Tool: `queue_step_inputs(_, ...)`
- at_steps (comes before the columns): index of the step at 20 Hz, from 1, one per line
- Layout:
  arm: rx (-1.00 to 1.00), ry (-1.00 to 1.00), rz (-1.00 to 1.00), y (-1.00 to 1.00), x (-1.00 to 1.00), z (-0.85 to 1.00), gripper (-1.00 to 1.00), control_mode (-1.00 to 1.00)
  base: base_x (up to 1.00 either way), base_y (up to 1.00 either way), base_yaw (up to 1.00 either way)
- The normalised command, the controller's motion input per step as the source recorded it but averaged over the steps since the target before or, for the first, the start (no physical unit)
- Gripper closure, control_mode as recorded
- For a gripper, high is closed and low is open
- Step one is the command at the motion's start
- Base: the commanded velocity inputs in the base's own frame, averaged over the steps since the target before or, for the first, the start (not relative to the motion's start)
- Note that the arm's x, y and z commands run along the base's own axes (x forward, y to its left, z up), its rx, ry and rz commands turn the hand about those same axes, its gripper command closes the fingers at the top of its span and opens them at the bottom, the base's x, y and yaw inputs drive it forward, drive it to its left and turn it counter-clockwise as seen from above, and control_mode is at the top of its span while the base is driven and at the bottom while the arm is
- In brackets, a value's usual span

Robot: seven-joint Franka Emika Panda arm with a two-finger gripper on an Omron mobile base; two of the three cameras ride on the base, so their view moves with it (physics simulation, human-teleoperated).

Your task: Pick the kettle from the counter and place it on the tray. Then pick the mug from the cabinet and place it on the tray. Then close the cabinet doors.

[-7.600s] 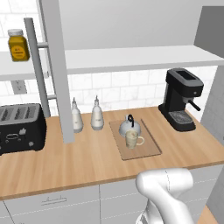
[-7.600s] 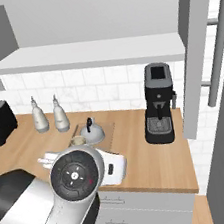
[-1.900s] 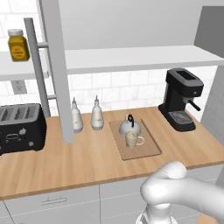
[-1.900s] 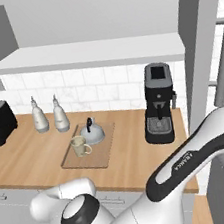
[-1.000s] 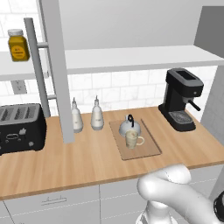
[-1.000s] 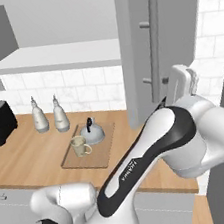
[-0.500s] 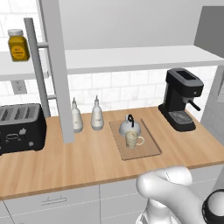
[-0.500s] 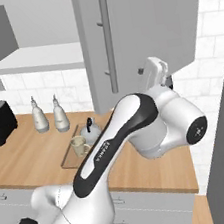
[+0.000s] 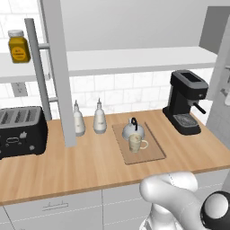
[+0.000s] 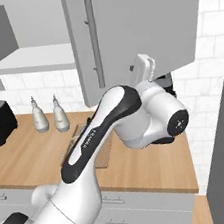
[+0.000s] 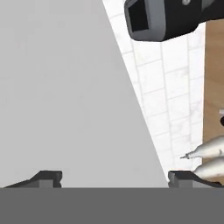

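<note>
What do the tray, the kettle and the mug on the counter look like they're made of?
The tray looks like matte wood: tan, slightly darker than the grained wooden counter. The kettle looks like smooth pale grey metal or enamel, with a thin dark handle. The mug seems to be glazed ceramic: cream with a faint pattern. Everything is rendered, so these are guesses.

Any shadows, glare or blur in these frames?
Left base view: flat even light, no glare, faint shadow beside the kettle and mug on the tray. Right base view: sharp, arm hides part of the tray. Hand view: soft and pixelated, door panel featureless grey.
</note>
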Motion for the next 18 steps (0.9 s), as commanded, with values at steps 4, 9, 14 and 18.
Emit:
queue_step_inputs(4,0.0,0.15,0.01,0.14,0.67,0.0,-1.0,-1.0,0.0,0.0,0.0)
queue_step_inputs(9,0.0,0.13,0.01,0.11,0.68,0.0,-1.0,-1.0,0.0,0.0,0.0)
queue_step_inputs(14,0.0,0.13,0.0,0.06,0.66,0.0,-1.0,-1.0,0.0,0.0,0.0)
queue_step_inputs(18,0.0,0.17,0.0,0.16,0.75,0.0,-1.0,-1.0,0.0,0.0,0.0)
